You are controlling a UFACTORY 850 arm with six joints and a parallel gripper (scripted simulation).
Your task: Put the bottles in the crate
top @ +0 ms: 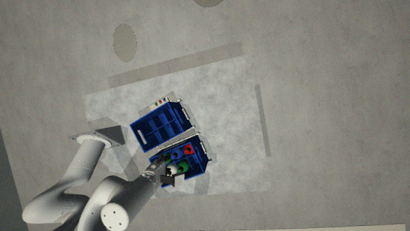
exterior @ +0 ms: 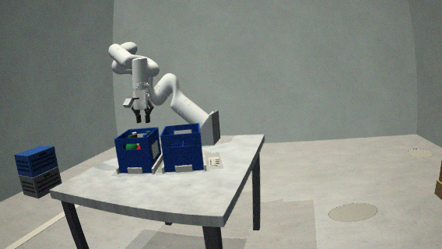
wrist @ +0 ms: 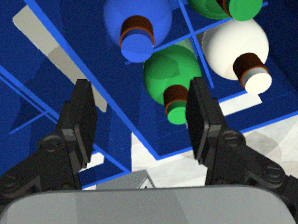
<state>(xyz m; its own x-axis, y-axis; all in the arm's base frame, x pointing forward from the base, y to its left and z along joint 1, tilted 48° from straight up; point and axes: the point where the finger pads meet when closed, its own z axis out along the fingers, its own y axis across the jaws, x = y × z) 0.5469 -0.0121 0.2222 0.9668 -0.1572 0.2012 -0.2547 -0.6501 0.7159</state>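
Observation:
My gripper [exterior: 143, 119] [wrist: 141, 96] is open and empty above the bottle crate [top: 204, 167] [exterior: 136, 161] [wrist: 125, 120]. In the wrist view a green bottle [top: 167, 158] [wrist: 172, 75] stands below, close beside the right finger. A blue bottle [top: 177, 154] [wrist: 137, 20], a white bottle [top: 172, 170] [wrist: 237, 50], another green bottle [top: 183, 167] [wrist: 210, 5] and a red bottle [top: 188, 149] stand in the same crate. The other crate [exterior: 183, 157] is empty. The pick list [top: 159, 103] [exterior: 215, 162] shows green, red and blue marks; its counts are too small to read.
Both crates stand close side by side on the table [top: 231, 126] [exterior: 175, 194], with low pale stops [exterior: 184, 168] at their bases. The arm [top: 133, 191] [exterior: 140, 74] reaches over from its base. Stacked crates [exterior: 36, 167] stand away from the table.

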